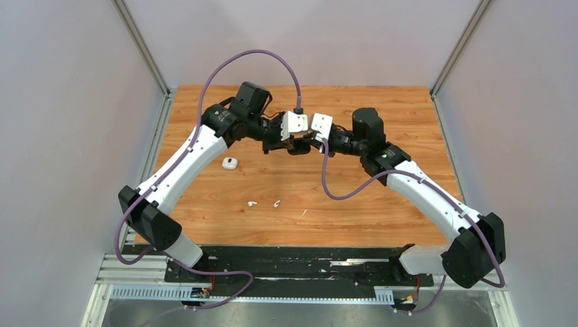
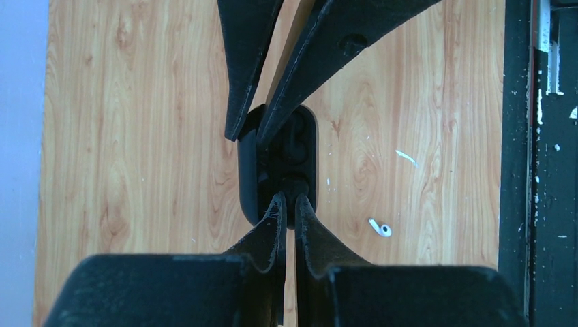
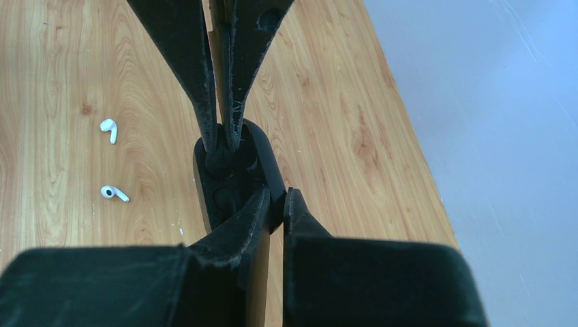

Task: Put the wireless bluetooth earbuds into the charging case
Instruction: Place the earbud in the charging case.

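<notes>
Your left gripper (image 2: 290, 204) and right gripper (image 3: 276, 201) meet tip to tip over the worktop (image 1: 382, 218), toward its far edge and about midway between the left and right edges. The right one has its jaws clamped on the charging case (image 2: 303, 163), a black oval shell with hollows in its face. Your left fingertips are shut together in a hollow at one end of it and your right fingers pinch the rim at the opposite end. The case hangs well above the wood. The wireless bluetooth earbuds (image 1: 252, 203) are not in it. Both lie loose on the wood closer to the near edge, a little left of centre, the second bud (image 1: 277, 203) near the first but apart from it. A thin white fleck (image 1: 304, 212) lies to their right. A small white rounded object (image 1: 230, 163) sits toward the left edge, beside your left arm, and what it is does not show.
</notes>
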